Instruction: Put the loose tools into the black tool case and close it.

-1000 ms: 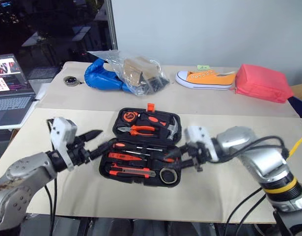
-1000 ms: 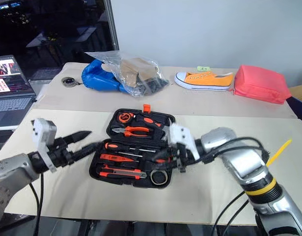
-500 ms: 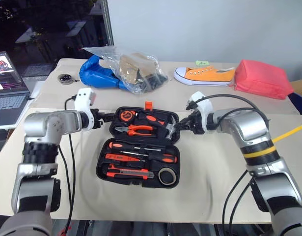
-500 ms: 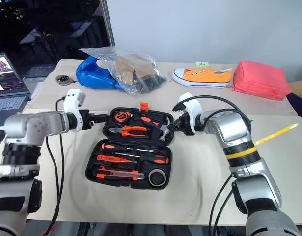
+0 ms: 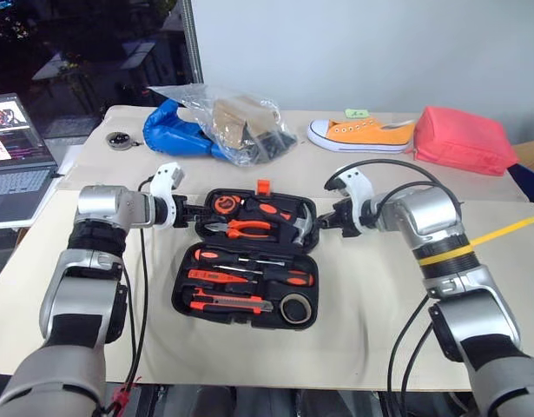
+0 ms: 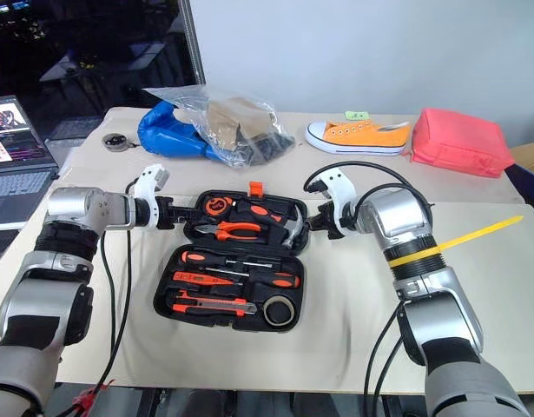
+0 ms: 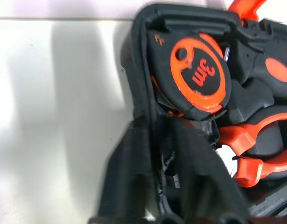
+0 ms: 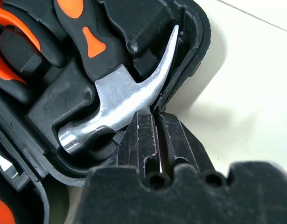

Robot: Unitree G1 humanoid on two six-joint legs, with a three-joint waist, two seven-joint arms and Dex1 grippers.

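Both arms have swung from the near half of the tool case [image 5: 249, 259] to the two ends of its far half, mid-frame, and both sets of jaws have shut. Left gripper [image 5: 185, 209] sits at the far-left rim beside the tape measure [image 7: 199, 74]; its jaws pinch the case wall. Right gripper [image 5: 323, 221] sits at the far-right rim next to the hammer [image 8: 120, 95] head; jaws closed, apparently nipping the rim edge. Judgement: symmetric grip on the lid half, set for folding it over. Screwdrivers [image 5: 249, 258], utility knife [image 5: 232, 302] and tape roll [image 5: 295, 308] already lie in their recesses in the lower half. Case lies open, flat on the surface [image 5: 371, 330]. Closing remains.
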